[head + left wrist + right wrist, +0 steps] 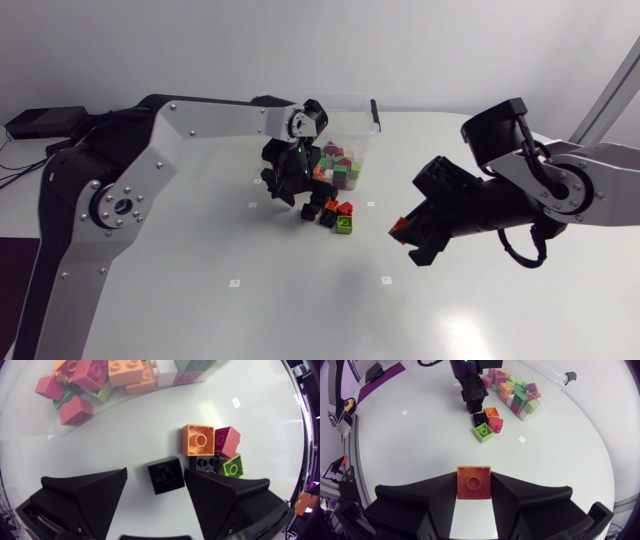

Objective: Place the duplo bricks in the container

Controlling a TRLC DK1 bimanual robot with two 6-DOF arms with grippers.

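A clear container [372, 131] holding several coloured duplo bricks [340, 166] stands at the table's middle back. My left gripper [291, 190] hangs just in front of it, pointing down. In the left wrist view it [155, 476] is open around a black brick [166, 475] lying on the table, with a gap on one side. Beside that lie an orange brick [201, 440], a pink brick [227, 441], a green brick [232, 466] and another black brick [207, 463]. My right gripper [405, 233] hovers to the right of this pile, shut on an orange brick [473, 481].
The loose bricks [487, 422] form a tight cluster right against the left gripper [472, 397] and near the container's wall [532, 407]. Small white markers [234, 283] dot the white tabletop.
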